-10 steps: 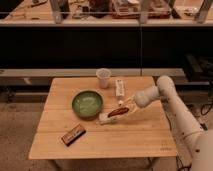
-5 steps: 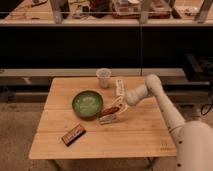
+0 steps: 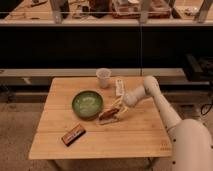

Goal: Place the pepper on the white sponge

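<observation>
**Status.** The round green bowl (image 3: 87, 104) on the light wooden table (image 3: 140, 142) serves as the reference for every position below.

**Change observed.** One second ago the two-finger gripper (image 3: 116, 108) was slightly farther to the right of the bowl, carrying the small slender dark reddish-brown pepper (image 3: 107, 115) partly above the sponge. Over the past second the arm has swung left and drawn closer to the bowl. The gripper is now just to the right of the bowl's rim, low over the table. Its fingers are together, clamped on the right-hand end of the pepper.

**Position of task items.** The small pale whitish-grey rectangular sponge (image 3: 108, 121) lies just beside the bowl, at its lower right, and has not shifted. The pepper now lies over the top face of the sponge, its free end pointing towards the bowl. Whether it rests on the sponge or hangs just clear of it cannot be determined.

**Meaning for the task.** The carry phase appears complete: the pepper is aligned with its target. Remaining step, as judged: part the fingers and withdraw the arm away from the bowl.

**Caution.** The sponge is small and the pepper is longer than it is wide. A release from any height may let the pepper roll off towards the bowl or onto the table.

**Other items.** The pale paper cup (image 3: 103, 77) stands behind the bowl, and the flat brown bar (image 3: 73, 134) lies in front of it. Both are clear of the work.
</observation>
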